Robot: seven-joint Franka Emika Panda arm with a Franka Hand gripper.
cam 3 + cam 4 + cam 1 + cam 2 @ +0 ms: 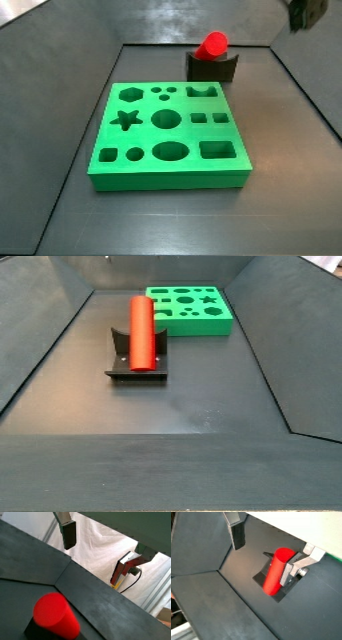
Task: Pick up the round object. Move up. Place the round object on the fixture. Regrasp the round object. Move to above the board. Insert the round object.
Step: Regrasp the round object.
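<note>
The red cylinder peg [211, 43] rests in the notch of the dark fixture [214, 68], leaning along it in a side view [140, 328]. It shows in both wrist views [57, 614] [274, 572], with the fixture [260, 577] under it. My gripper [307, 12] is high up, to the right of the fixture, partly cut off by the frame edge. It is open and empty in both wrist views [100, 559] [264, 562], with its fingers well apart and above the peg. The green board [167, 178] lies in front of the fixture.
Dark sloped walls [40, 346] enclose the dark floor [201, 406] on all sides. The board [221, 321] with its cut-out holes sits close to the fixture [134, 371]. A white cloth [100, 547] hangs beyond the wall.
</note>
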